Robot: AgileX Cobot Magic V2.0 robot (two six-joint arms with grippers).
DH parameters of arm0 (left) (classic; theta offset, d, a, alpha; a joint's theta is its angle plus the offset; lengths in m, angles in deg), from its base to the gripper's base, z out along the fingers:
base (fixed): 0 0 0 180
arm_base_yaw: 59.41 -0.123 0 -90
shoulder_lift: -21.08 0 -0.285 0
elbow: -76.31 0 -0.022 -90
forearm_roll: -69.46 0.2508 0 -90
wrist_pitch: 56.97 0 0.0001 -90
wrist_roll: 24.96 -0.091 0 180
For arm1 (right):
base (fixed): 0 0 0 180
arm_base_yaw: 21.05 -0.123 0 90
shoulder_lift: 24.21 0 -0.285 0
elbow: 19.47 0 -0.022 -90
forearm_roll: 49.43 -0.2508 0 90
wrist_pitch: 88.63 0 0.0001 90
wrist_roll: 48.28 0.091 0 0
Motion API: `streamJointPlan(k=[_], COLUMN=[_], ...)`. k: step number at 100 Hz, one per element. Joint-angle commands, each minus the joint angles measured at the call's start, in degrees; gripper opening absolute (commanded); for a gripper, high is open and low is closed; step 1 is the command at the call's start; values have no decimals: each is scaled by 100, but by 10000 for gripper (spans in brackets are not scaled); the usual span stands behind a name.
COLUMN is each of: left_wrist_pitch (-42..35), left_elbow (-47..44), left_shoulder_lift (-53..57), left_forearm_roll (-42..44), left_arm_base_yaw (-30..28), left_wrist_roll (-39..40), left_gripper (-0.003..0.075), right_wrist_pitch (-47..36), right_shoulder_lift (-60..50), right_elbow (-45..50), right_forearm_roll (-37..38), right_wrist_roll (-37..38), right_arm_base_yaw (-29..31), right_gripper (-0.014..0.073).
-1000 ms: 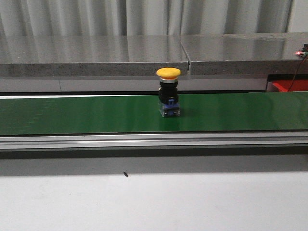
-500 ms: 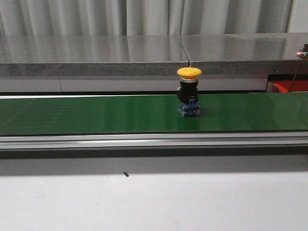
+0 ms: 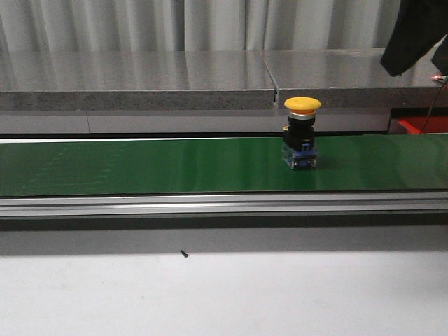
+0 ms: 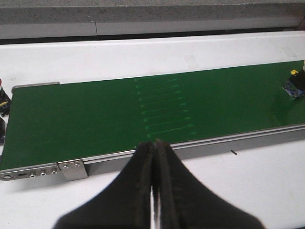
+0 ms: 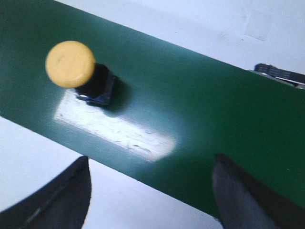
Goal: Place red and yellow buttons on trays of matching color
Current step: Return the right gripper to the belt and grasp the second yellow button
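Observation:
A yellow button (image 3: 302, 105) with a black body and blue base stands upright on the green conveyor belt (image 3: 140, 164), right of centre. It also shows in the right wrist view (image 5: 70, 63) and at the edge of the left wrist view (image 4: 294, 87). My right gripper (image 5: 151, 164) is open and empty, above the belt, apart from the button; its arm (image 3: 413, 35) shows at the top right of the front view. My left gripper (image 4: 155, 145) is shut and empty over the white table near the belt's edge. No red button shows, and no yellow tray.
A grey stone ledge (image 3: 140, 77) runs behind the belt. A red tray-like object (image 3: 423, 124) sits at the far right. A metal rail (image 3: 210, 204) borders the belt in front. A small black speck (image 3: 183, 253) lies on the white table.
The yellow button has travelled to the right along the belt. My right arm has come into the front view at the top right.

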Motion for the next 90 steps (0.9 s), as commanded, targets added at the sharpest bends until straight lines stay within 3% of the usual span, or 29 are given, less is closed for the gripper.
streamJointPlan(k=[1, 31, 56, 90], left_wrist_pitch=[-351, -351, -351, -351], left_elbow=[150, 150, 150, 150], left_shoulder_lift=[-12, -12, -12, -12], left_forearm_roll=[-166, -166, -166, -166], left_arm_base_yaw=[42, 42, 42, 42], left_wrist_roll=[4, 4, 4, 4], left_gripper=[-20, -20, -20, -20], right_wrist_pitch=[-202, -219, -165, -827], right_shoulder_lift=[-165, 330, 829, 1451], right_elbow=[-142, -469, -816, -845], right_forearm_roll=[-128, 124, 1083, 1282], right_wrist_roll=[265, 1122, 2170, 2232], right_arm_base_yaw=[-218, -925, -973, -841], right_gripper=[526, 526, 526, 505])
